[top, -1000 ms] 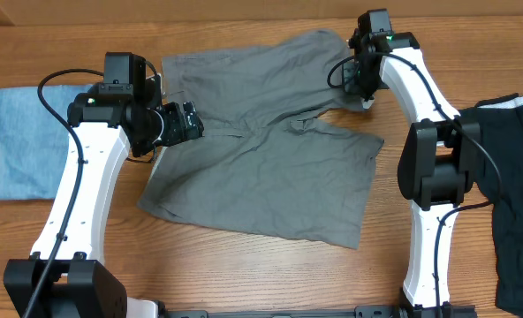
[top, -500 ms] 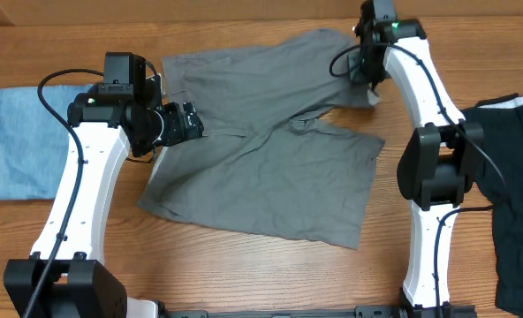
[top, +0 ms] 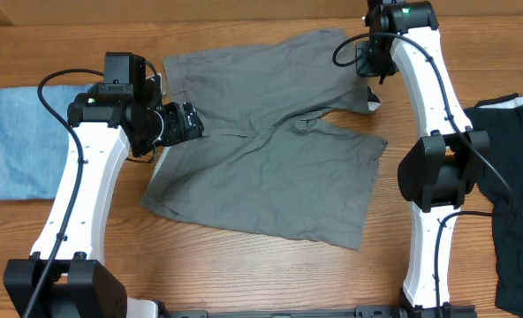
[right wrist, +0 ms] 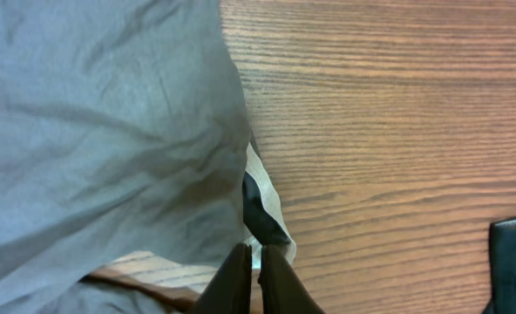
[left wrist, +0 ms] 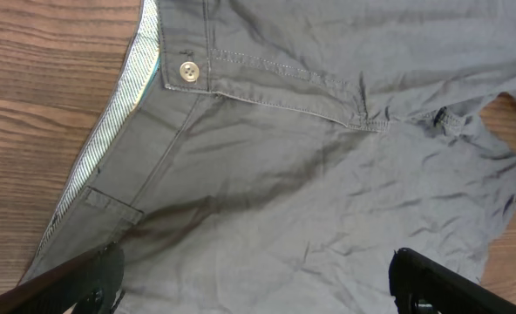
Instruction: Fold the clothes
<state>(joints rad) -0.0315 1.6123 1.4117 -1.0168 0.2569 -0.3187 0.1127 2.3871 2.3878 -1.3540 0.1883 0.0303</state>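
As right end effector (right wrist: 251,277) pinches, clothes (top: 261,168) spread left.

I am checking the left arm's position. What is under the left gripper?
Under the open left gripper lie the grey shorts: waistband button and striped lining. The wooden table shows beside them; whatever is beneath the cloth is covered.
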